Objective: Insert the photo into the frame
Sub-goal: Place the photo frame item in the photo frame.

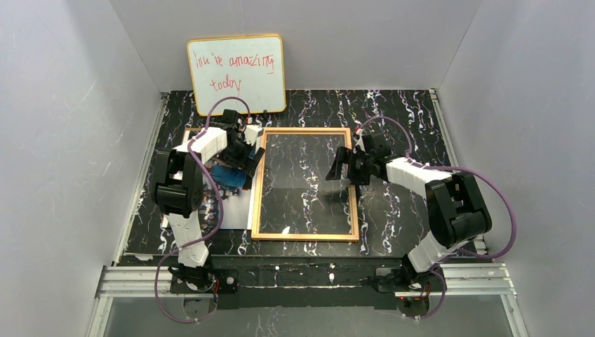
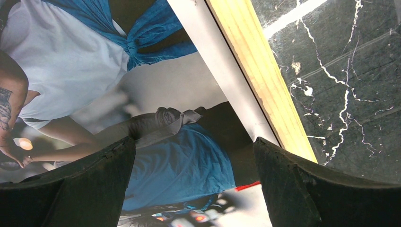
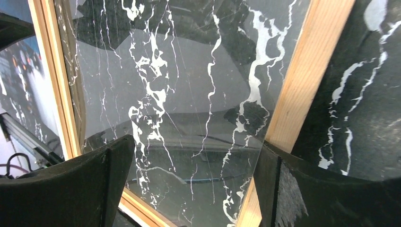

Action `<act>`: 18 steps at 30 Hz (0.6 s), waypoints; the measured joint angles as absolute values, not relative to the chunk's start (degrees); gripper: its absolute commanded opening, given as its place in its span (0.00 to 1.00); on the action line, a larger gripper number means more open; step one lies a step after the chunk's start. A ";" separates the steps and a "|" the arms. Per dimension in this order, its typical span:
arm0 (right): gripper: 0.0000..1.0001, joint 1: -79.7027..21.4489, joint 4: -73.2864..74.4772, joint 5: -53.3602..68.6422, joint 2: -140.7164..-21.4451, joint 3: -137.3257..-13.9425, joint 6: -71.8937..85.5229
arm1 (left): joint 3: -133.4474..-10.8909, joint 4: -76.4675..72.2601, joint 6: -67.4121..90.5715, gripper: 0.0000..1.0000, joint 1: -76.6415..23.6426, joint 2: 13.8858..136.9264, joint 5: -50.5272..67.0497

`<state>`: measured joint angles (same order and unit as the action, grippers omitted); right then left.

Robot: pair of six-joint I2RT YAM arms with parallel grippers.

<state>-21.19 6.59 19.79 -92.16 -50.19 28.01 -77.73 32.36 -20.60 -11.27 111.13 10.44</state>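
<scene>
The frame (image 1: 257, 184), thin golden wood round a clear pane, lies flat mid-table with the marble showing through. The photo (image 1: 235, 209) lies just left of it, partly under my left arm. My left gripper (image 1: 244, 163) hovers open over the photo's right side. In the left wrist view the photo (image 2: 94, 71) shows blue and white clothes, its white edge against the frame's rail (image 2: 265, 80), and the left gripper (image 2: 194, 184) holds nothing. My right gripper (image 1: 344, 167) stands open over the frame's right rail (image 3: 312, 75), empty in the right wrist view (image 3: 194, 184), the pane (image 3: 179, 80) below it.
A yellow-rimmed whiteboard (image 1: 236, 74) with red handwriting leans on the back wall. Grey walls close in the black marble table (image 1: 400, 112) on three sides. An aluminium rail (image 1: 309, 277) runs along the near edge by the arm bases.
</scene>
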 measured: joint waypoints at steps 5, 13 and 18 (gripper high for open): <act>0.98 -21.17 8.49 17.80 -91.70 -51.77 26.85 | -77.73 32.38 -20.62 0.92 -11.27 111.13 10.44; 0.99 -21.19 10.52 16.12 -91.66 -52.97 26.26 | -77.73 32.38 -20.62 0.92 -11.27 111.13 10.41; 0.99 -21.23 12.91 12.62 -91.66 -55.05 24.84 | -77.73 32.38 -20.64 0.92 -11.35 111.13 10.26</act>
